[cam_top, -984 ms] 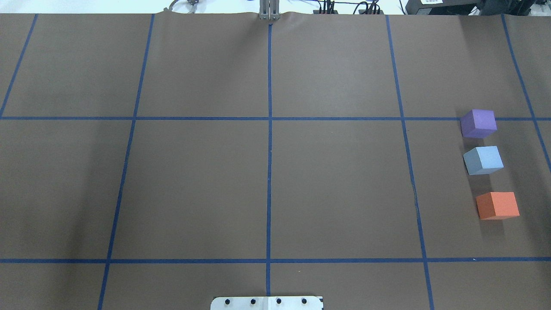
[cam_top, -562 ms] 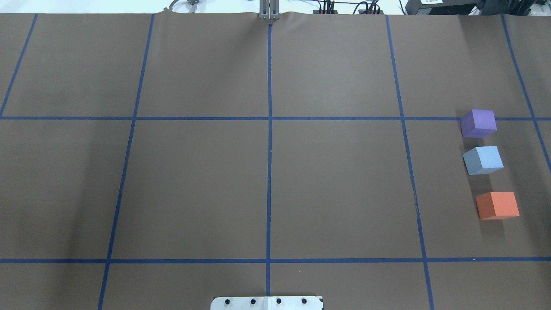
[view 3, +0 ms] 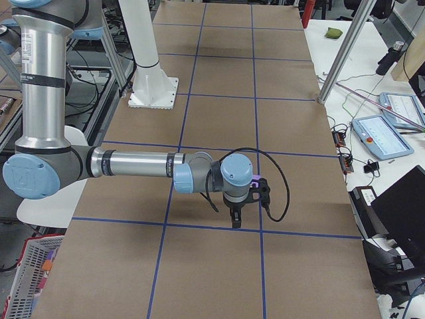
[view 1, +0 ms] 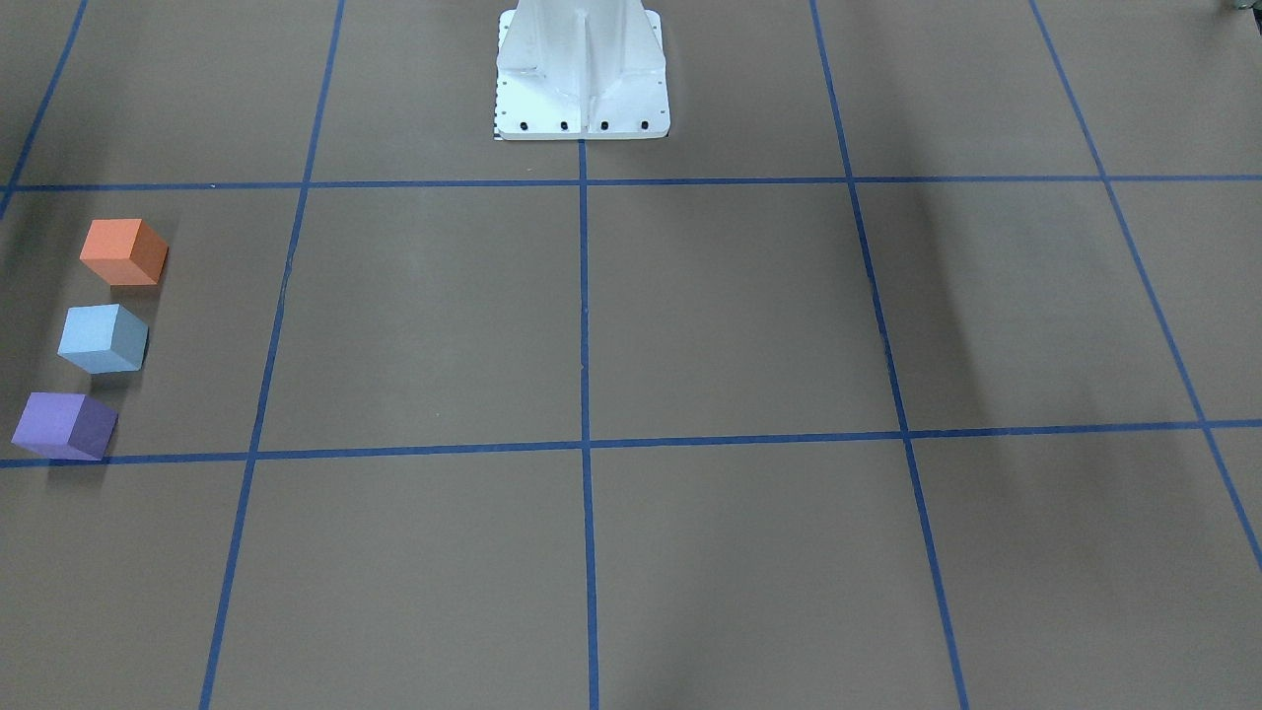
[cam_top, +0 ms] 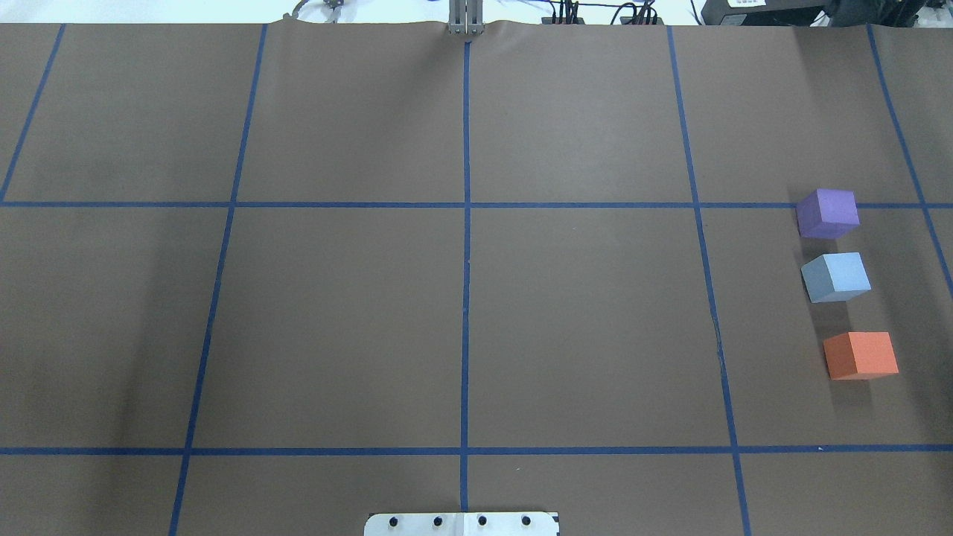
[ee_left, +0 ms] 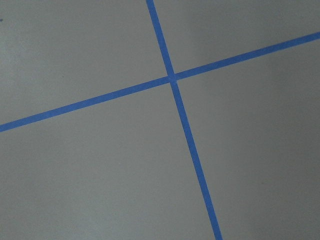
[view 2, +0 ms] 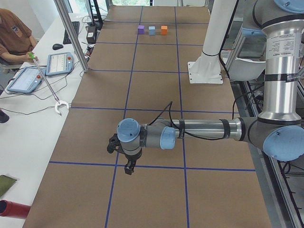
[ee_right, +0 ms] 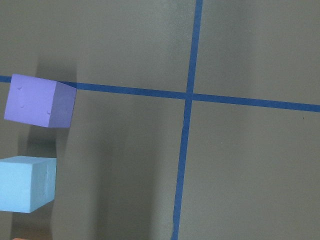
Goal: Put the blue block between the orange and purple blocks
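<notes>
Nothing has moved: blue block (cam_top: 835, 277) sits at the right between purple block (cam_top: 827, 213) and orange block (cam_top: 861, 355), touching neither; how open left gripper (view 2: 128, 167) and right gripper (view 3: 235, 219) are cannot be told; the right one, hanging near, could nudge the row if lowered.

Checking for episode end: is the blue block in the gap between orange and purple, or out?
In. The blue block lies between the purple block and orange block, in line, touching neither.
</notes>
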Robot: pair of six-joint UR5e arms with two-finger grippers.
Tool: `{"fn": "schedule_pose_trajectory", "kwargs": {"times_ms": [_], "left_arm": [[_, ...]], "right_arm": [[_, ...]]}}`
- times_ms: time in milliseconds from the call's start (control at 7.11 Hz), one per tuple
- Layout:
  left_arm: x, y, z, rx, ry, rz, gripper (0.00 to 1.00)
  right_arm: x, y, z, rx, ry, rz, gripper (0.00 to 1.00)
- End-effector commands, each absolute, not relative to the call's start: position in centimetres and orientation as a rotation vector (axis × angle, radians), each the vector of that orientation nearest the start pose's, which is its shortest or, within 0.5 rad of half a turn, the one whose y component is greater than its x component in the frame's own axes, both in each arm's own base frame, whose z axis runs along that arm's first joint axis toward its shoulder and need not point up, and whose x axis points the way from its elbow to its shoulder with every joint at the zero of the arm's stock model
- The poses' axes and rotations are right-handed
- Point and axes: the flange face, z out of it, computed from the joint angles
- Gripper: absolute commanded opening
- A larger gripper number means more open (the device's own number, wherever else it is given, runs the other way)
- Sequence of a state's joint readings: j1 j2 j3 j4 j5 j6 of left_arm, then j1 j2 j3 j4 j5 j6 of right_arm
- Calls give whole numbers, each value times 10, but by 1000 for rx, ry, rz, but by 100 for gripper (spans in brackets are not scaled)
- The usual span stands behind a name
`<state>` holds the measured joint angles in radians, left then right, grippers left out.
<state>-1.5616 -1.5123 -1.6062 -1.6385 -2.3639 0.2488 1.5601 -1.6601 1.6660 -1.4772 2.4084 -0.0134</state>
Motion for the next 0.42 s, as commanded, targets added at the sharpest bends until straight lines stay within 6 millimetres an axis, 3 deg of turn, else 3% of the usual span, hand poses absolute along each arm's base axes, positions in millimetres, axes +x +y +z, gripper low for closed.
{"fn": "schedule_pose_trajectory", "kwargs": {"times_ms": [0, 281], "left_arm": [[-58, -471, 661, 136, 785, 260, 100], [-58, -471, 661, 135, 785, 260, 100]], "right_arm": [[54, -460, 640, 95, -838, -65, 100], [54, -461, 637, 100, -838, -66, 100]]}}
